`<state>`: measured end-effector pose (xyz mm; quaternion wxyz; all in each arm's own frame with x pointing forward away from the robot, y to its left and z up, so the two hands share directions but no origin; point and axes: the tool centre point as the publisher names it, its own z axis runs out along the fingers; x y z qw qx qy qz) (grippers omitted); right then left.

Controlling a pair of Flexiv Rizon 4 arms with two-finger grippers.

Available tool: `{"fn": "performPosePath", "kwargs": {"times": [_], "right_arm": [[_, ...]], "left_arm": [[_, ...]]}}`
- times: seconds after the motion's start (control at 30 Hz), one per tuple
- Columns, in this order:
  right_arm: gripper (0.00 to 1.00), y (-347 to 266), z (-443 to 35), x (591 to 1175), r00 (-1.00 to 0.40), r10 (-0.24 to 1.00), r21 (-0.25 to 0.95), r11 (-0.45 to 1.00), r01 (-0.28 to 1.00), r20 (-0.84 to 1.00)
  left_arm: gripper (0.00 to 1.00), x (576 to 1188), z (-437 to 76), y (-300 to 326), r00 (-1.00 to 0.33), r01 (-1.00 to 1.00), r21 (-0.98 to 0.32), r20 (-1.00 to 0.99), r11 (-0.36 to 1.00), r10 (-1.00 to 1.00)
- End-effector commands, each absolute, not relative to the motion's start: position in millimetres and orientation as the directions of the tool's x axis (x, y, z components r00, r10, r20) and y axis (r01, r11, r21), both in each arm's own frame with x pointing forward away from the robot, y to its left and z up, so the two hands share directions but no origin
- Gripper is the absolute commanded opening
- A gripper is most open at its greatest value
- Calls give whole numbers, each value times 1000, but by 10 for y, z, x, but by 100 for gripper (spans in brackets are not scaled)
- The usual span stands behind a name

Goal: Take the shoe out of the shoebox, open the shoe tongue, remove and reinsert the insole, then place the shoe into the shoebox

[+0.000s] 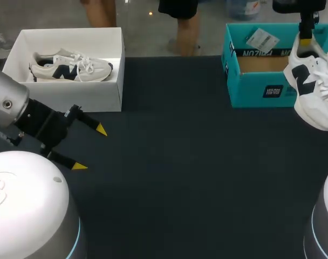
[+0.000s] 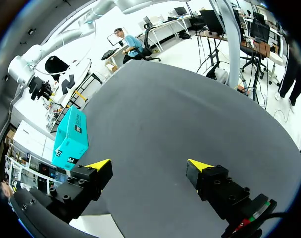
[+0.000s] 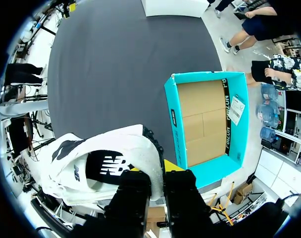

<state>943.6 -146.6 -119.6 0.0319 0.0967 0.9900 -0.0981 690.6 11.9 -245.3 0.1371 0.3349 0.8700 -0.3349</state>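
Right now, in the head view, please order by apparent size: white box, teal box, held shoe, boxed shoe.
1-2. white box and teal box: about alike, not ranked.
3-4. held shoe and boxed shoe: unsure, since the held one hangs nearer the camera and the edge cuts it.

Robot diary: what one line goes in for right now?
right gripper: shut on shoe, in air | teal box: empty | left gripper: open, over table

Held shoe (image 1: 314, 86): white, with a black side mark and white laces.
Shoebox (image 1: 258, 89): teal outside and inside, plain brown cardboard floor, with a white label.
White box (image 1: 88, 97): plain white.
Boxed shoe (image 1: 71, 67): off-white with a navy side mark.
Counter (image 1: 196, 172): plain dark grey.
Left tool (image 1: 90, 148): black fingers with yellow tips.
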Motion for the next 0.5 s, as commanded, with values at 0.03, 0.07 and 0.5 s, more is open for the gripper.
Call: {"fn": "performPosePath", "kwargs": {"times": [0.03,0.07,0.5], "right_arm": [[0,-1469,-1180,9440,-979,185,-190,962,197,-80],[0,-1469,-1180,9440,-979,185,-190,962,197,-80],[0,-1310,-1174,9472,-985,154,-189,968,165,-75]], "left_arm": [[100,6899,-2449,122,-738,675,-489,-462,553,492],[100,6899,-2449,122,-738,675,-489,-462,553,492],[100,6899,-2449,122,-738,675,-489,-462,553,492]]}}
